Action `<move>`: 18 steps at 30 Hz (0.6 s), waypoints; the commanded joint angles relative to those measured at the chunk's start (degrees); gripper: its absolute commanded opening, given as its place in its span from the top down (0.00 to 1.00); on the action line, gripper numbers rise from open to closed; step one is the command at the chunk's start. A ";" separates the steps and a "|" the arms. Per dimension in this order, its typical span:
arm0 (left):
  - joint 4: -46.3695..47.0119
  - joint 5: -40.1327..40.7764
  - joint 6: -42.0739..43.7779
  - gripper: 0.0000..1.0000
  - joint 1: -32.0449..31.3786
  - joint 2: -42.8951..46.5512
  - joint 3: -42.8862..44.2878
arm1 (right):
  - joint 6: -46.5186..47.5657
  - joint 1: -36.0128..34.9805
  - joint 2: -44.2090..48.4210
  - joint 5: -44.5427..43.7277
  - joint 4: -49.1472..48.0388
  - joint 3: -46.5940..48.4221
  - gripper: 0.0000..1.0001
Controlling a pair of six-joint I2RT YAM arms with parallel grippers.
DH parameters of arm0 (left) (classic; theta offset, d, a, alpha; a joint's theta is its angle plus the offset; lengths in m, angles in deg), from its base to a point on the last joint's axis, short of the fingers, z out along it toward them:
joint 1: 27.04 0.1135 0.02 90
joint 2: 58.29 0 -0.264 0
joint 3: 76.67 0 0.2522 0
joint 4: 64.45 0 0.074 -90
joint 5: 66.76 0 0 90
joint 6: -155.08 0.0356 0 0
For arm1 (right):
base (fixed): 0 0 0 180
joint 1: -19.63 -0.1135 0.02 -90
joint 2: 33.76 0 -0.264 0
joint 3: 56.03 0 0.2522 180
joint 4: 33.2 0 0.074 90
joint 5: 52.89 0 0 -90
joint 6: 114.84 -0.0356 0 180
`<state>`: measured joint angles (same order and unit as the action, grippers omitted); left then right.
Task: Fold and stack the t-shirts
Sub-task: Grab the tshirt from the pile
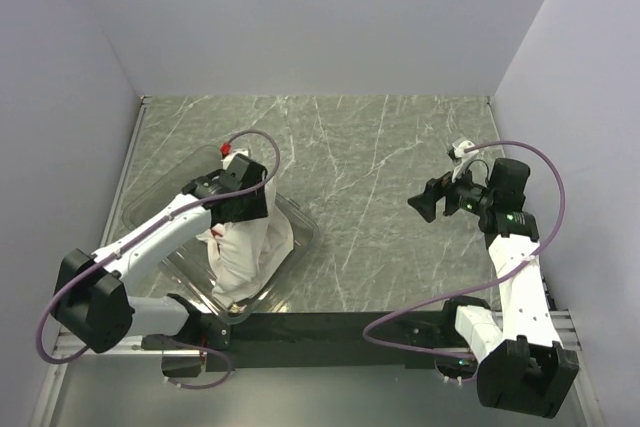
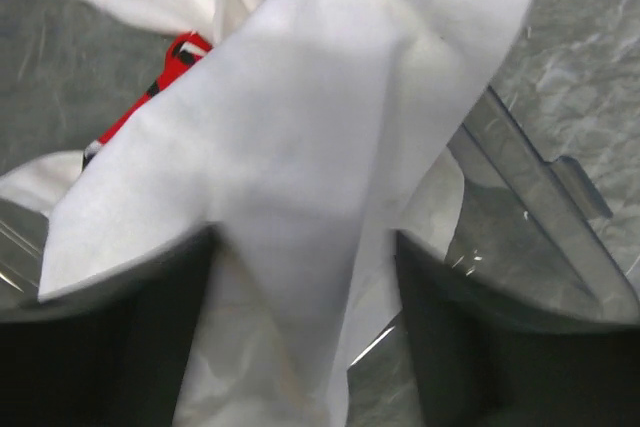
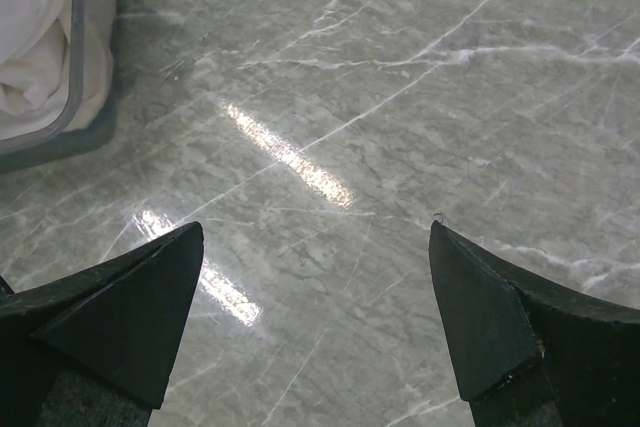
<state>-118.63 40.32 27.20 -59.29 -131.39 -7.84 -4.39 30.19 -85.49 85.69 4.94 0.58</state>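
Left fingers (image 2: 120,357) are closing on the white t-shirt (image 1: 250,247), still open around it in the clear bin (image 1: 305,222), likely to pull it free for folding. Right fingers (image 3: 110,317) gape wide, idle over the desk (image 1: 380,167), well right of the clear bin.

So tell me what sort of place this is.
Likely a robot lab test cell: plain white walls box in a marble-patterned table, and the left arm and right arm are mounted at its near edge.
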 commanded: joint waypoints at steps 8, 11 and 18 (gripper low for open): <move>-9.67 13.07 -0.44 1.00 -5.89 -2.75 22.58 | 0.47 2.88 0.92 5.21 1.20 1.80 0.01; -4.86 5.71 3.87 1.00 -5.98 -1.96 42.09 | 0.12 3.40 1.19 5.39 1.02 1.89 0.01; 12.46 -18.38 -1.46 1.00 -5.90 -15.28 78.93 | -1.11 4.99 1.28 5.30 0.41 1.71 0.02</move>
<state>-116.45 33.83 28.99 -65.01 -141.03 62.28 -4.63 34.19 -85.25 89.84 6.10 0.58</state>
